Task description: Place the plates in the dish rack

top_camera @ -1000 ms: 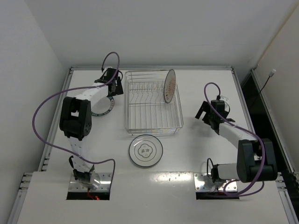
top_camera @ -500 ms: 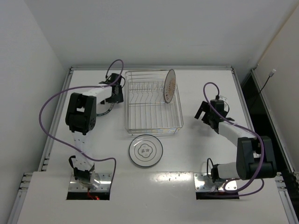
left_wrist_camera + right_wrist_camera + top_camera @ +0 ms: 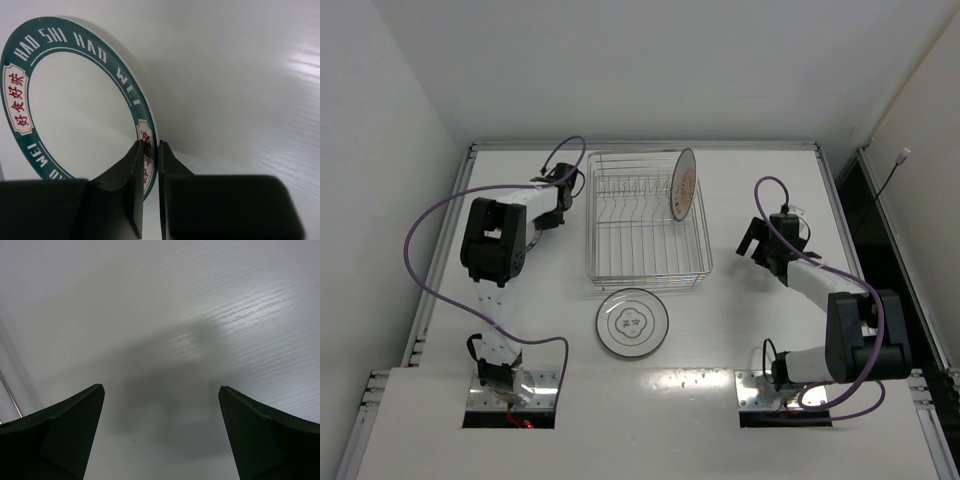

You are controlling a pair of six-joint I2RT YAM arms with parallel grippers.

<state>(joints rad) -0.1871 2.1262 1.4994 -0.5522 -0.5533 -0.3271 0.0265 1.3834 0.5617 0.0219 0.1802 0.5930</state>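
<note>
Teal-rimmed plate (image 3: 75, 110), tilted (rim in left gripper (image 3: 150, 148))

Bright, even light — glare streaks on the white tabletop (image 3: 270, 310), soft shadows; the black left gripper (image 3: 151, 147) looms blurred.

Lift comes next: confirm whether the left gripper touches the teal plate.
Touching. Left wrist view: left gripper shut on the teal plate, a finger each side of its rim.

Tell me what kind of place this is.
Likely a robotics lab test cell, not a kitchen: two arms bolted to a white table, plain white panels around, dish rack and plates staged.
</note>
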